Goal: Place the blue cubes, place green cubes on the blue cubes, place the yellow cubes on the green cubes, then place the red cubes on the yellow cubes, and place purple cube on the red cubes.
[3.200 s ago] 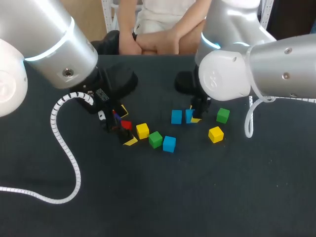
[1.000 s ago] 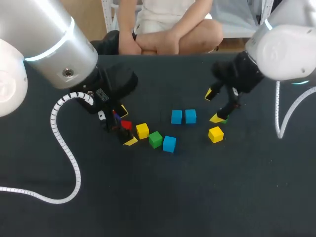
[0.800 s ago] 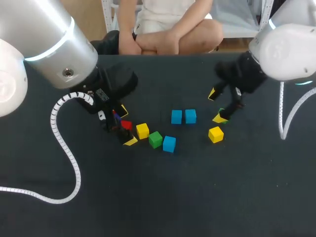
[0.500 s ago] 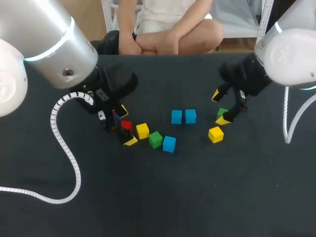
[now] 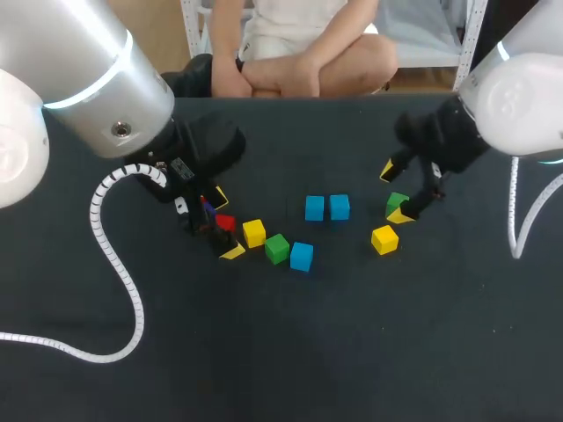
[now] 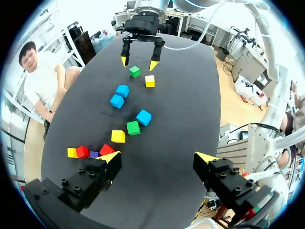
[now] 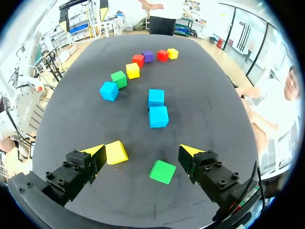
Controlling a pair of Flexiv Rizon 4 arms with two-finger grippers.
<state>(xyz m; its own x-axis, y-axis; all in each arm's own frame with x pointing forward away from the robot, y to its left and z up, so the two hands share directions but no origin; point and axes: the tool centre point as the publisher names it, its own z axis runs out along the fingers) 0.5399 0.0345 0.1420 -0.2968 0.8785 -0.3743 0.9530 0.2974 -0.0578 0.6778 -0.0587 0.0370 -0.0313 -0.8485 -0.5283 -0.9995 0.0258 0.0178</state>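
Observation:
Two blue cubes sit side by side at mid-table, and a third blue cube lies nearer. My right gripper hangs open over a green cube, which lies below its spread fingers, untouched. A yellow cube rests beside one finger. My left gripper stands open over the left cluster: red cube, purple cube, a second red cube and a yellow cube. Ahead of it lie a yellow cube and a green cube.
A white coiled cable from my left arm trails over the table's left side. The black table stretches bare toward the near edge.
My right gripper has moved right, away from the pair of blue cubes, and now hangs over the green cube. The left arm and all cubes have kept still.

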